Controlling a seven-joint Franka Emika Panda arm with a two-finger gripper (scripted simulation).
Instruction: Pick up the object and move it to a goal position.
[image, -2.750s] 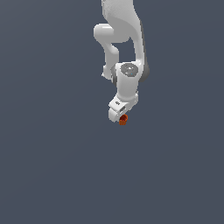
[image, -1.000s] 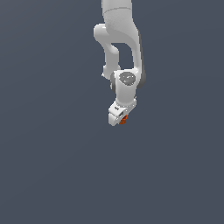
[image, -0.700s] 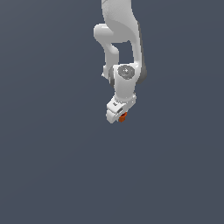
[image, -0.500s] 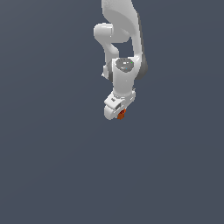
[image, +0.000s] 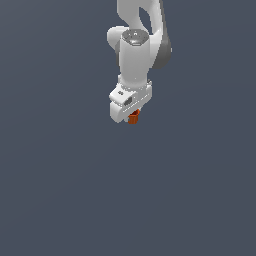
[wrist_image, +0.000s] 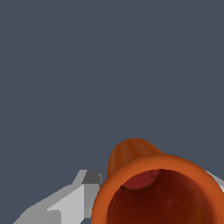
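The object is a small orange-red cup (image: 133, 118) with a wider rim. In the exterior view it pokes out below my white gripper (image: 131, 116), which is shut on it and holds it up off the grey floor. In the wrist view the cup (wrist_image: 153, 183) fills the lower part of the picture, its open rim towards the camera, with one grey finger (wrist_image: 72, 199) beside it. The other finger is mostly hidden behind the cup.
A plain dark grey floor (image: 65, 190) lies all around. The white arm (image: 136, 45) rises above the gripper in the exterior view. No goal marker shows.
The gripper has risen and drawn back a little with the cup in it. The cup stays in the fingers throughout.
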